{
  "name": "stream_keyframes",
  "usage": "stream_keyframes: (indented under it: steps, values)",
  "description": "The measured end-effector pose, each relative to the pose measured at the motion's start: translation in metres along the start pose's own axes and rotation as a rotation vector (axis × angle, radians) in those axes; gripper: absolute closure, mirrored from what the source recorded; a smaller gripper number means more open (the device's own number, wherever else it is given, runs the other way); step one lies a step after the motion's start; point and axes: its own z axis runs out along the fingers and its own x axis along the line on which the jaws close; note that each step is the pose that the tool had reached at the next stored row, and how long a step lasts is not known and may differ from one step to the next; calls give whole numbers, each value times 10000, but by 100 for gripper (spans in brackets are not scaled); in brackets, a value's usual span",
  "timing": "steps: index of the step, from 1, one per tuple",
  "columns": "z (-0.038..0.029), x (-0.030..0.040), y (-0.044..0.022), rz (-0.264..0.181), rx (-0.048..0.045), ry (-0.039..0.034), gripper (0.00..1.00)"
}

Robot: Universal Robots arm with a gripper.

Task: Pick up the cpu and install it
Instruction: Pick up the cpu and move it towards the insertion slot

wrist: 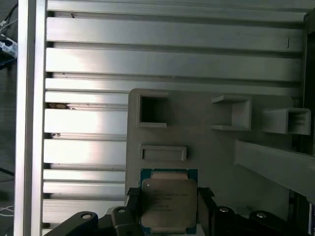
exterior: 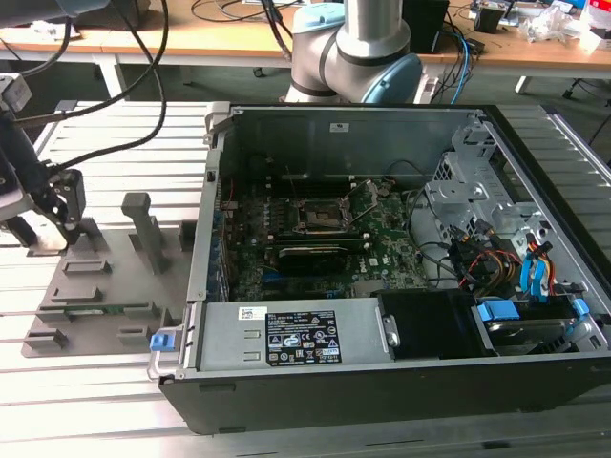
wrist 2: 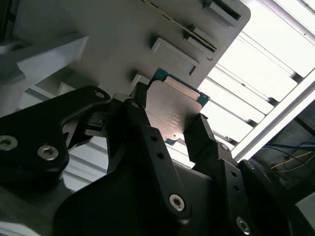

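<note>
One cpu, silvery top with a thin green rim. My claw is closed on it, two black fingers, one pressed to each opposite edge. The cpu is at the edge of one grey holder tray that lies on a slatted metal table; it is lifted off the tray. There are faint lines of print on the cpu lid, too fine to make out. In the exterior view, one open computer case sits to the exterior view's right of the tray, well apart from my claw. Inside it is one black socket frame on the green board. One white label is on the grey box at the case's near side, print illegible.
</note>
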Motion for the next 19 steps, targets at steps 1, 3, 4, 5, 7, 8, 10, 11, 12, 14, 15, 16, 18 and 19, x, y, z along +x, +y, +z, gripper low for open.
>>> stream_keyframes:
  steps: [1, 3, 4, 5, 7, 8, 10, 11, 12, 14, 15, 16, 18, 19]
  values:
    - [-26, -1, 1, 0, 0, -1, 45]
    - [-74, -2, 2, 0, 0, 0, 45]
    - [-83, -2, 3, 0, 0, -1, 45]
    - [-108, -3, 4, 0, -1, -1, 45]
    - [-143, -4, 6, 0, 0, -1, 45]
    - [-154, -4, 7, 0, 0, -1, 45]
    - [-206, -6, 9, 0, 0, 0, 45]
    - [-228, -6, 10, 0, 0, 0, 45]
    - [-238, -6, 13, 1, 0, 0, 45]
    - [-271, -7, 25, 1, 0, -1, 45]
    - [-281, -8, 30, 1, -2, -2, 45]
    - [-296, -8, 36, 1, -2, -1, 45]
    - [-386, -12, 70, 0, -1, 0, 45]
    - [-414, -13, 80, 0, -2, -1, 45]
